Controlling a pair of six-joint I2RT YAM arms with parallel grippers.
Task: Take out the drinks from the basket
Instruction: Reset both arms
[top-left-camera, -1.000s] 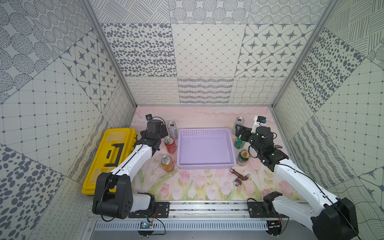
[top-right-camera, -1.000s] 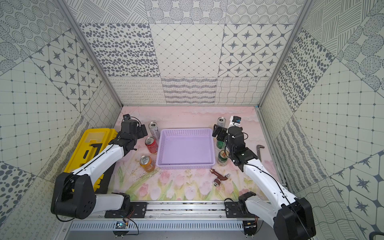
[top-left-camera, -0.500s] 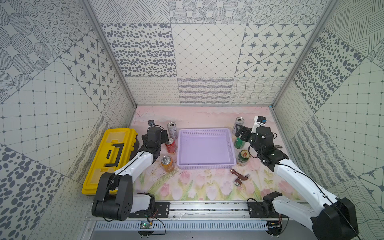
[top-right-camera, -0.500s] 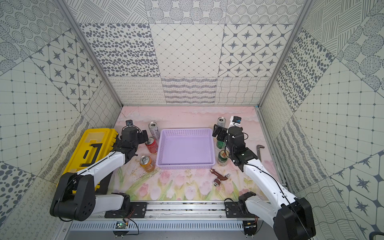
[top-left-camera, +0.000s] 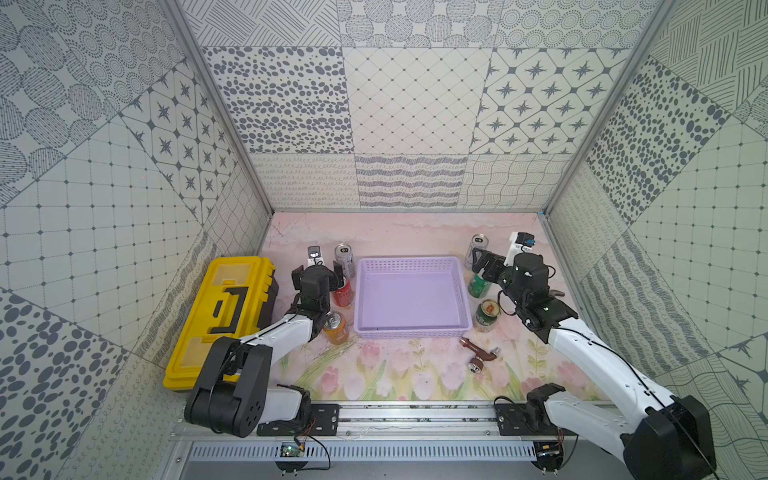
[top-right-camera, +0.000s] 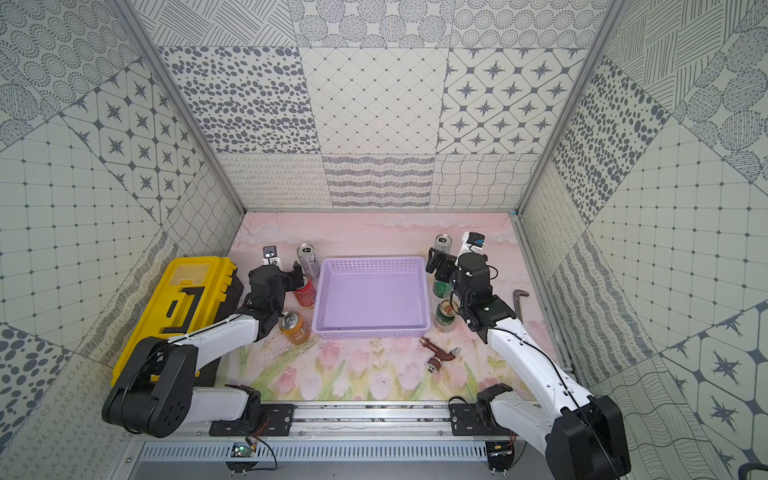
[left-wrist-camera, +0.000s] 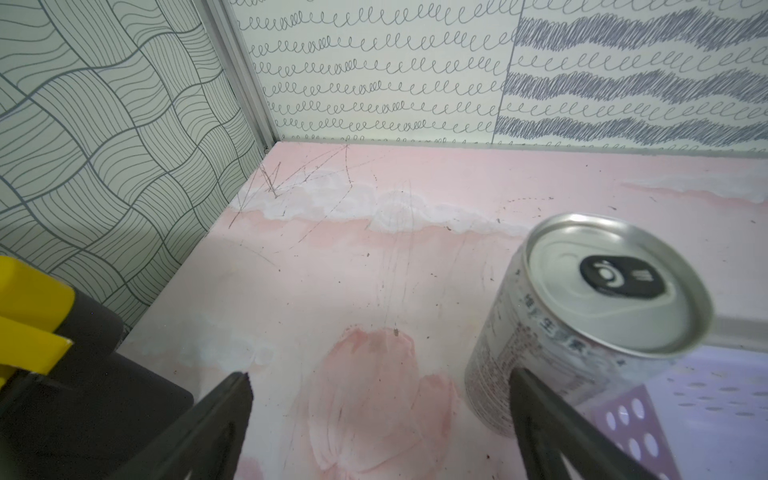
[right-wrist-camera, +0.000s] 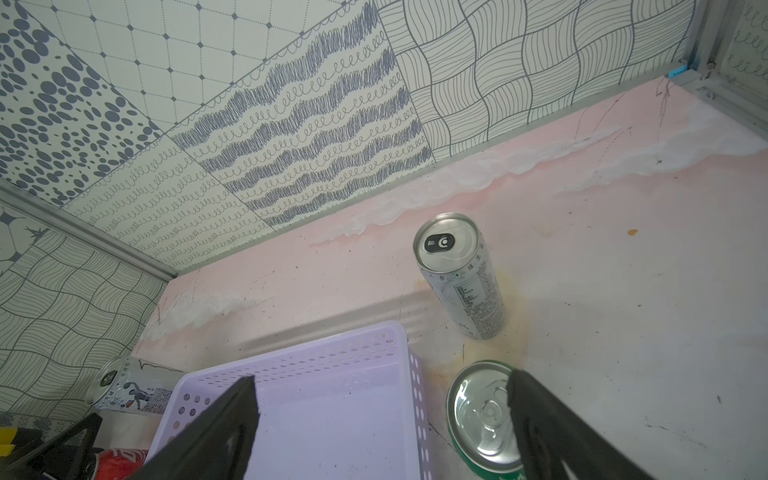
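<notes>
The lilac basket (top-left-camera: 411, 262) (top-right-camera: 372, 262) stands in the middle with nothing inside. Left of it, on the table, are a slim silver can (top-left-camera: 344, 258) (left-wrist-camera: 582, 316), a red can (top-left-camera: 343, 291) and an orange can (top-left-camera: 335, 328). To its right stand another slim silver can (top-left-camera: 477, 249) (right-wrist-camera: 461, 278), a bright green can (top-left-camera: 478, 286) (right-wrist-camera: 482, 419) and a dark green gold-topped can (top-left-camera: 487, 316). My left gripper (top-left-camera: 317, 275) (left-wrist-camera: 382, 374) is open and empty beside the red can. My right gripper (top-left-camera: 484, 266) (right-wrist-camera: 381, 378) hangs open over the basket's far right corner and the bright green can.
A yellow toolbox (top-left-camera: 224, 316) with a black handle lies along the left wall. A brown tap fitting (top-left-camera: 478, 355) lies in front of the basket, to the right. A dark L-shaped key (top-right-camera: 518, 301) rests near the right wall.
My left gripper has drawn back toward the front and to the right, still open. The right arm and all cans have stayed put.
</notes>
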